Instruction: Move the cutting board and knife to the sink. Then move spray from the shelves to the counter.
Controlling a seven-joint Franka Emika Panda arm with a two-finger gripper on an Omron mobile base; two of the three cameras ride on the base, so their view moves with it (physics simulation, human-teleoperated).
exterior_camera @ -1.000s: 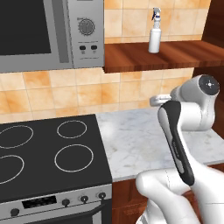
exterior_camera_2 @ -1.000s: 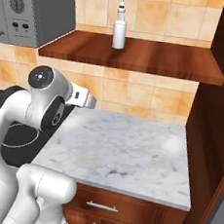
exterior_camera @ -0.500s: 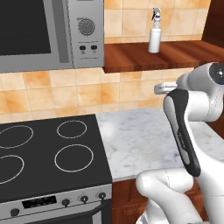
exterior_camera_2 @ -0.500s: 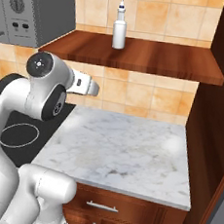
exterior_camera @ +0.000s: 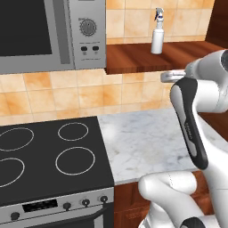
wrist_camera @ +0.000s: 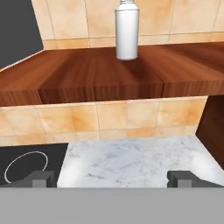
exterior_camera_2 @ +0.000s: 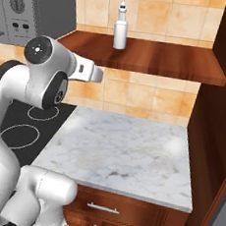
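One spray (exterior_camera: 157, 32) stands upright on the shelves (exterior_camera: 147, 58), near the back against the tan wall tiles, and you can see it from every side: in the right base view the spray (exterior_camera_2: 121, 26) sits toward the left half of the shelves (exterior_camera_2: 160, 58), and in the hand view the spray (wrist_camera: 127, 29) rises above the middle of the plank (wrist_camera: 105, 78), its nozzle cut off by the top edge. Nothing touches it.

Your gripper (wrist_camera: 112, 178) is spread wide with nothing between the fingers (the two dark fingertips (wrist_camera: 40, 178) stand far apart at the bottom of the hand view). It looks toward the wall from about shelf height, with the counter (wrist_camera: 131, 162) under it and the front edge of the shelves ahead. In the base views you see the hand end of the arm just under the front of the shelves, well apart from the bottle.

Look down and the counter (exterior_camera: 142, 142) lies bare, its marble (exterior_camera_2: 125, 156) running from the black stovetop (exterior_camera: 44, 156) to the dark wooden cabinet side (exterior_camera_2: 217, 126) on the right. A microwave (exterior_camera: 49, 33) hangs above the stovetop, just left of the shelves. A drawer with a metal handle (exterior_camera_2: 103, 208) sits below the counter.
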